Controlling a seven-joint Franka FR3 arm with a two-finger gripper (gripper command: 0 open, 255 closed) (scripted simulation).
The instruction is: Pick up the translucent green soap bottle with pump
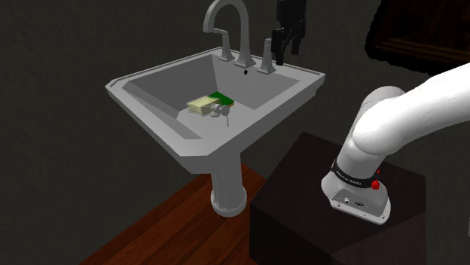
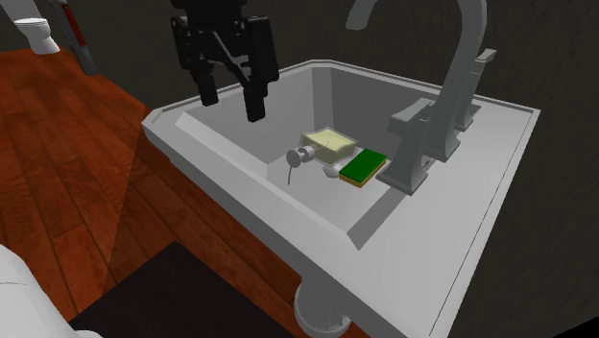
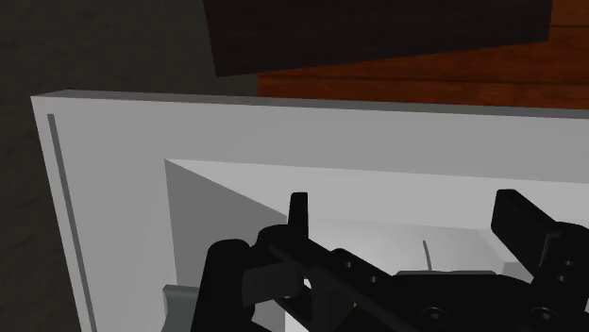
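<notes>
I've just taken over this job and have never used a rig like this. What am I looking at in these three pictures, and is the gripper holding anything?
The machine is one white robot arm on a dark box stand, ending in a black two-finger gripper. The shoulder view looks down from beside the stand. The second exterior view looks at the sink from another side. The wrist view looks along the gripper from the hand itself.

The work surface is a grey pedestal sink with a faucet. In its basin lies the soap bottle, pale yellowish-green, on its side with its pump at one end. A green sponge lies beside it.

The gripper hangs above the sink with its fingers apart, holding nothing.
</notes>
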